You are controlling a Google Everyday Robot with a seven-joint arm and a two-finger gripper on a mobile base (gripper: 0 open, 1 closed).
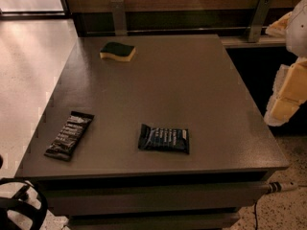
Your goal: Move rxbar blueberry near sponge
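The rxbar blueberry (163,139), a flat navy-blue wrapper with pale lettering, lies near the front middle of the grey-brown table (192,80). The sponge (118,51), yellow with a dark green top, lies at the table's far left. My gripper (288,97) shows as pale white and yellowish parts at the right edge of the view. It hangs off the table's right side, far from both the bar and the sponge, and holds nothing that I can see.
A longer black-brown bar wrapper (70,135) lies at the front left of the table. A wall with metal brackets (118,16) runs behind the table. A dark rounded part (19,210) sits at the bottom left, and a cable plug (280,187) at the lower right.
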